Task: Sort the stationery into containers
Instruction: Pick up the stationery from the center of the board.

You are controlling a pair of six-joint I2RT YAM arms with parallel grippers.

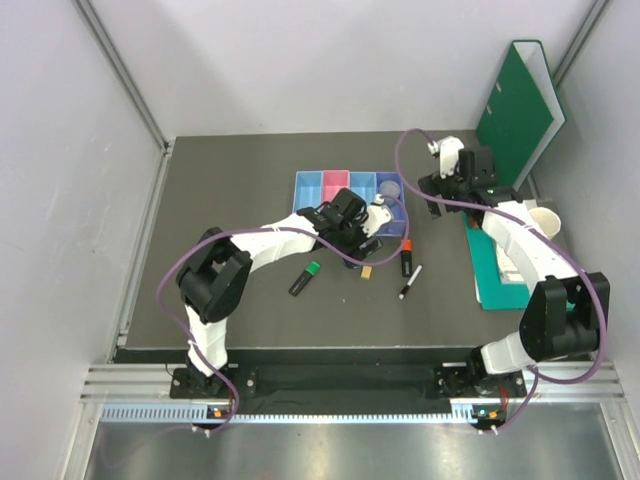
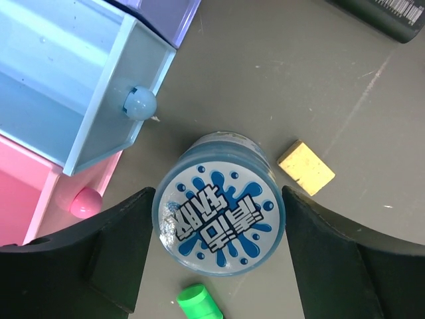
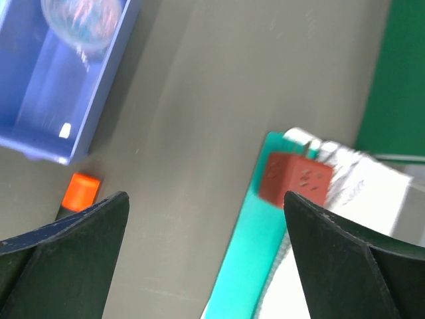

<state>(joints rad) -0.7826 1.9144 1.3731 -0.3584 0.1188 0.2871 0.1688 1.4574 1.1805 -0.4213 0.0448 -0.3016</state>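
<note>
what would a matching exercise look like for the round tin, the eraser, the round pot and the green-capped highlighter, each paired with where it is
Things:
1. blue patterned tin
2. small eraser
3. round pot
4. green-capped highlighter

Places:
a. inside the purple tray
b. between the fingers of the left hand
c. on the table, just beside the tin
d. on the table, off by itself on the near left of the other loose items

Pairs: 1-b, 2-c, 3-a, 4-d
</note>
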